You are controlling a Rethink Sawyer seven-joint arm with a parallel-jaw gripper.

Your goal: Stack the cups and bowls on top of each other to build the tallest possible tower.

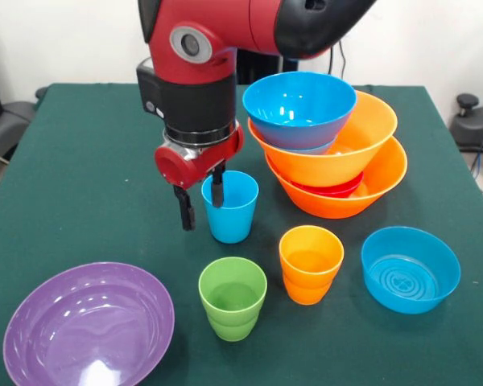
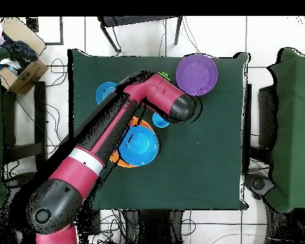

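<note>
Tower point(image 1: 330, 153), leaning, glossy blue bowl point(image 1: 299, 108) atop two orange bowls

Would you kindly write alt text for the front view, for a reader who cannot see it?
A red robot gripper hovers just in front of a blue cup on a green table. Behind stands a tower of nested bowls; a green cup, orange cup, purple bowl and blue bowl sit nearer.

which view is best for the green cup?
Front view: the green cup stands fully visible, upright near the table's front edge between the purple bowl and the orange cup. Overhead, the arm hides nearly all of it; only a green sliver shows.
</note>
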